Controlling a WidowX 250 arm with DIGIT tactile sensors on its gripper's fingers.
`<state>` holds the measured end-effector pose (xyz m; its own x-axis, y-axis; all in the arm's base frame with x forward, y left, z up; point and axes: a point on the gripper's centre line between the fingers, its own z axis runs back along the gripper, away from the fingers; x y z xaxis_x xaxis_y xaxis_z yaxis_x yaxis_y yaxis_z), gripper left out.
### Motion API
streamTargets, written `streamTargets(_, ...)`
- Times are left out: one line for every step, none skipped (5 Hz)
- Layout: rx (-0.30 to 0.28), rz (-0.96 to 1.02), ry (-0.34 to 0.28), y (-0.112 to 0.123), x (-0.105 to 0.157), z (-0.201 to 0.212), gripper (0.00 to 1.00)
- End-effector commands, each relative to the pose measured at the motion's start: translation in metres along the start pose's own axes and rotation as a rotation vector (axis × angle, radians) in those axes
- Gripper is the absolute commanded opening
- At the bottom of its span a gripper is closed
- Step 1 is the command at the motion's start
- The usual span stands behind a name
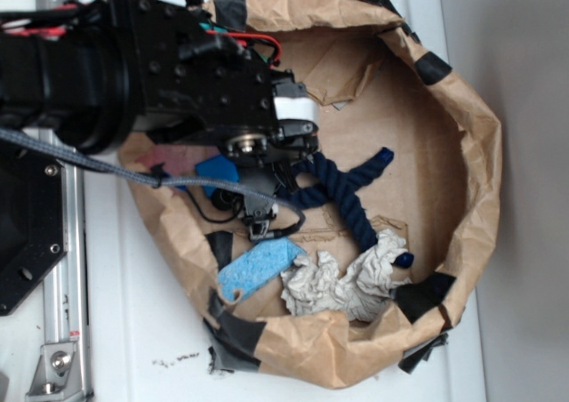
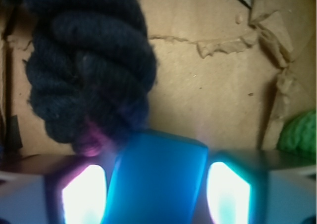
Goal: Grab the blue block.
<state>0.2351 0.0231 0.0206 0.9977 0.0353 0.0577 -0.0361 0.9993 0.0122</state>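
Note:
The blue block [image 2: 158, 179] fills the bottom middle of the wrist view, slightly skewed between my two bright fingers [image 2: 81, 194]. Narrow dark slivers separate it from each finger. My gripper [image 2: 157, 184] is open around it. From outside, only a corner of the blue block [image 1: 218, 169] shows under the black arm, on the brown paper floor at the left of the bag. My gripper [image 1: 253, 157] points down there, its fingers mostly hidden by the wrist.
A dark navy rope [image 1: 342, 184] lies just right of the gripper; its knot [image 2: 89, 60] looms close ahead. A pale speckled sponge [image 1: 258, 269] and crumpled paper [image 1: 342, 282] lie at the front. The paper bag wall [image 1: 471, 180] rings everything. A green thing [image 2: 297, 132] shows at right.

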Motion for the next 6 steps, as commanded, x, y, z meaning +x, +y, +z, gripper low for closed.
streamTargets(0.066,0.014,-0.036,0.011,-0.002,0.004,0.0)
streamTargets(0.083,0.016,-0.048,0.016,0.003,0.039,0.0)
streamTargets(0.055,-0.099,-0.166,0.021,0.009,0.089,0.0)
streamTargets(0.007,-0.112,-0.186,0.028,0.012,0.139,0.0)
streamTargets(0.006,-0.109,-0.177,0.026,0.017,0.183,0.0)
streamTargets(0.059,-0.105,-0.186,0.02,0.019,0.179,0.0)
